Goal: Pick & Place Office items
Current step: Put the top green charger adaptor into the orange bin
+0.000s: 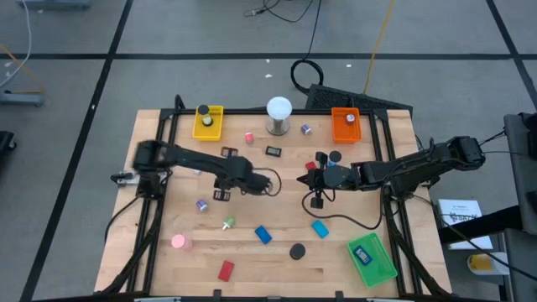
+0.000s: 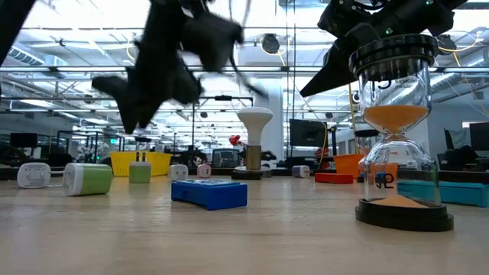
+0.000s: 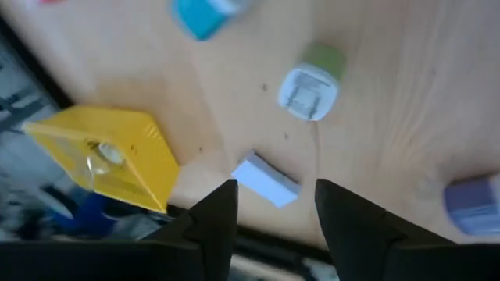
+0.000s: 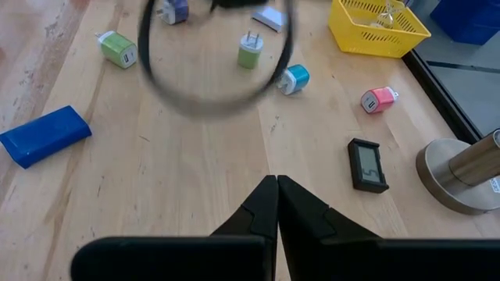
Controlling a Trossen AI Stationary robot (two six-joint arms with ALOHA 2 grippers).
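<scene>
I see the wooden tabletop (image 1: 277, 264) with a yellow tray (image 1: 208, 122), an orange tray (image 1: 346, 125) and a green tray (image 1: 372, 259) near its edges, and the office items scattered loose across it, among them a blue block (image 1: 263, 235) and a pink round piece (image 1: 179, 242). My left pincer (image 3: 272, 209) hangs left of centre with its fingers parted and nothing between them, above a small pale-blue block (image 3: 266, 180) lying beside the yellow tray. My right pincer (image 4: 276, 204) sits clenched and empty right of centre.
</scene>
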